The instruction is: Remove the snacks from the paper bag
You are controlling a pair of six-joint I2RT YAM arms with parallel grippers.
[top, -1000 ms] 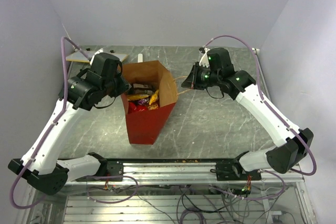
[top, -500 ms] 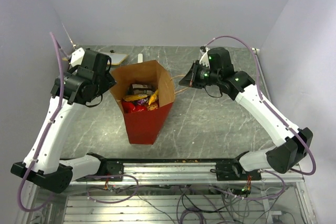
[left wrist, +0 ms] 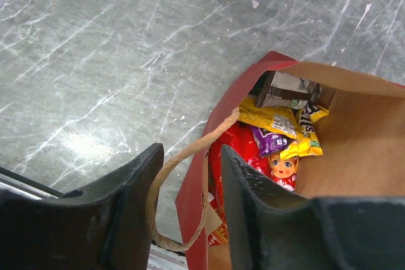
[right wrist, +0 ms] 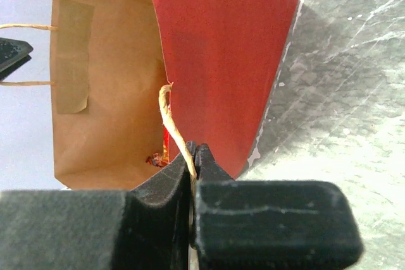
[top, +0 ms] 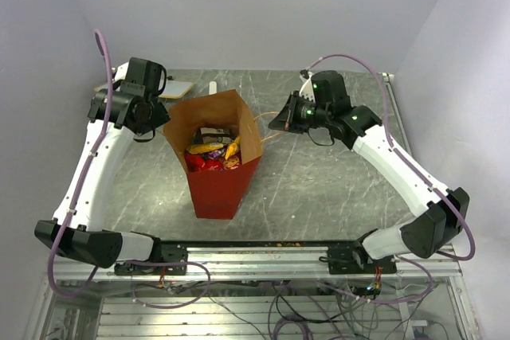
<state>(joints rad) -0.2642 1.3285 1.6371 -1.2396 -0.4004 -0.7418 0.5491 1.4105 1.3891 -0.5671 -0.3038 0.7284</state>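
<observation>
Right gripper (right wrist: 193, 159) on handle (right wrist: 169, 115); grey marbled table (top: 319, 189), lilac walls (top: 263, 13).

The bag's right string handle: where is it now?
In the right wrist view, the string handle runs from the paper bag rim into the shut jaws of the right gripper.

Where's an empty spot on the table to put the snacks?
Biggest bare patch: the table between the bag and the right arm. A narrower one lies between the bag and the left arm. It is crowded at the bag's top, where the left gripper and right gripper meet the handles, and behind it by a white thing.
</observation>
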